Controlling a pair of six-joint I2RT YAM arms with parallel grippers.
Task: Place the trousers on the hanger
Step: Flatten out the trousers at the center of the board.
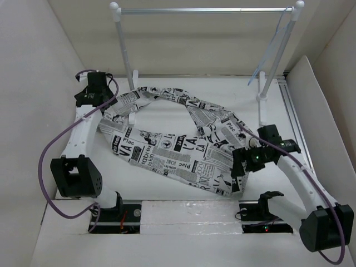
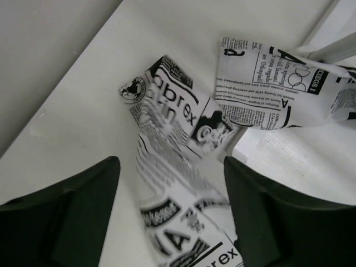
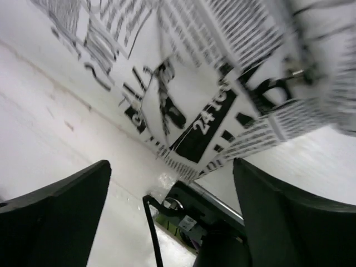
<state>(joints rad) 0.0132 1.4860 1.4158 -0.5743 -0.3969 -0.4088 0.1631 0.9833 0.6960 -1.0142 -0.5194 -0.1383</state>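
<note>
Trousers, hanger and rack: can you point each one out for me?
trousers (image 1: 167, 153): overhead view, on the wide printed middle of the cloth.
hanger (image 1: 276, 44): overhead view, on its thin blue side, below the hook.
rack (image 1: 206, 10): overhead view, on the metal crossbar.

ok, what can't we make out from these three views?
- hanger: top view only; thin and translucent, its hook on the crossbar is too small to resolve.
- trousers: the right wrist view blurs the print, so which part it shows is unclear.
- right gripper: in the top view its fingers show over the cloth; contact with the trousers is unclear.
- left gripper: fingertips hidden under its wrist in the top view.
</note>
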